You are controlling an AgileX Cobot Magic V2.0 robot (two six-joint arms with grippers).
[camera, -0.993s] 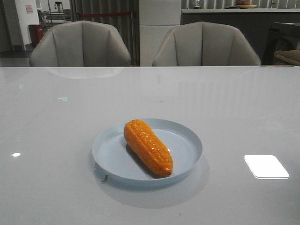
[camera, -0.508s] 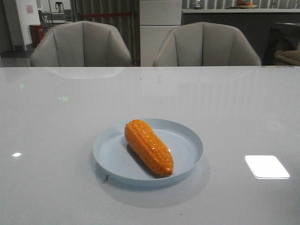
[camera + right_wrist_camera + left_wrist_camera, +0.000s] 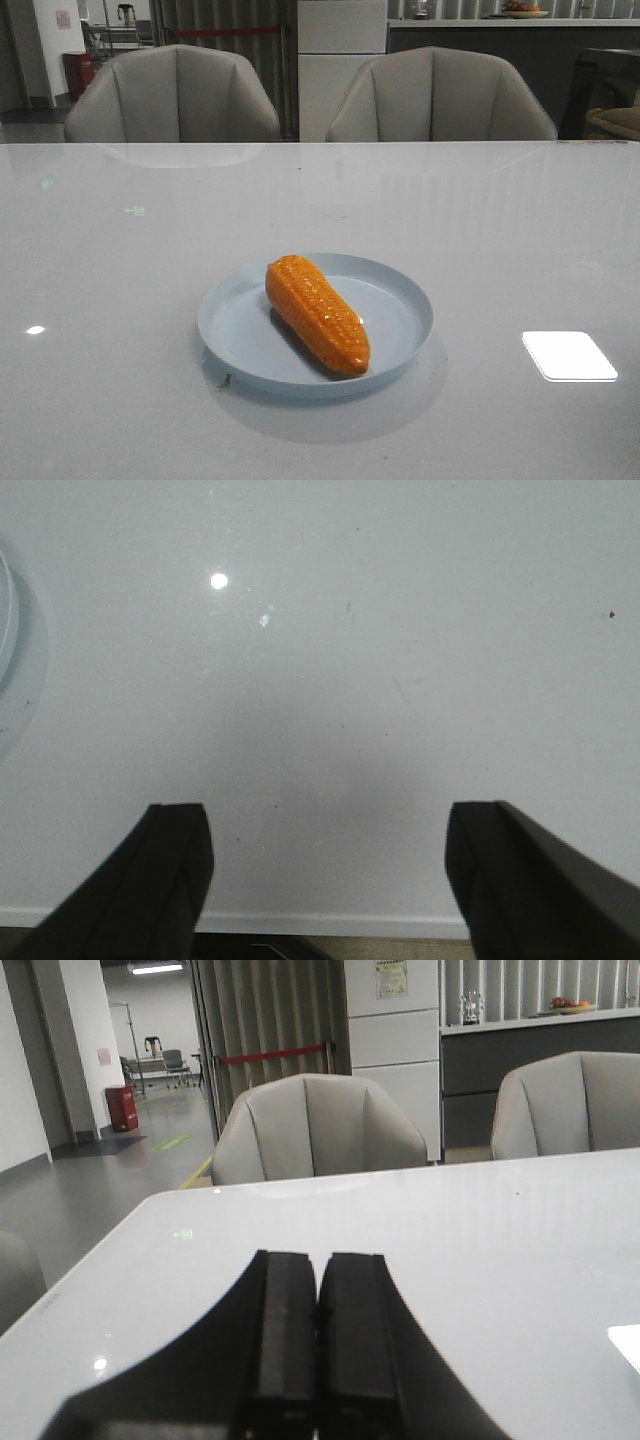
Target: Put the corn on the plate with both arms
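The orange corn (image 3: 316, 313) lies diagonally in the pale blue plate (image 3: 401, 285) at the middle of the white table in the front view. No arm shows in the front view. My left gripper (image 3: 320, 1290) is shut and empty, its fingers pressed together, held level over the table's left part and facing the chairs. My right gripper (image 3: 328, 850) is open wide and empty, above bare table near the front edge. The plate's rim (image 3: 5, 605) just shows at the side of the right wrist view.
Two grey chairs (image 3: 175, 95) (image 3: 440, 95) stand behind the table's far edge. A bright light reflection (image 3: 568, 355) lies on the table right of the plate. The table's front edge (image 3: 330, 922) shows beneath the right gripper.
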